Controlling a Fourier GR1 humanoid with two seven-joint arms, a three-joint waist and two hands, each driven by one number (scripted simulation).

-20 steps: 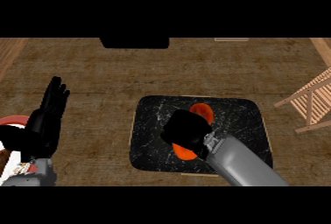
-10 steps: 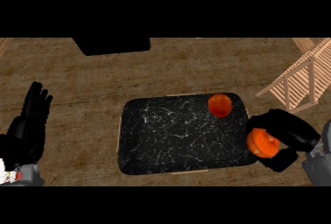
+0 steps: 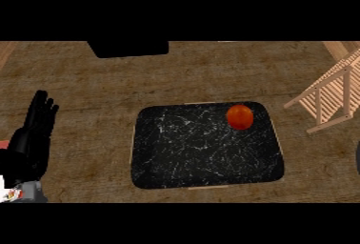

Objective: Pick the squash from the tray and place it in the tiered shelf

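A black marbled tray (image 3: 204, 157) lies in the middle of the wooden counter. One round orange-red fruit (image 3: 240, 116) sits in its far right corner. The wooden slatted tiered shelf (image 3: 329, 93) stands tilted in view at the upper right, apart from the tray. My left hand (image 3: 32, 136) rests open at the left edge, fingers up, well clear of the tray. Neither my right hand nor the squash it carried shows in this view. I cannot identify a thin dark sliver at the right edge.
A dark box-like object (image 3: 128, 48) sits at the far edge of the counter, behind the tray. Bare wooden counter (image 3: 105, 86) lies between the tray, the left hand and the shelf.
My right hand, shut on an orange thing beside the tray's right edge half a second ago, has gone out past the right edge. The view has shifted; the round fruit stays on the tray.
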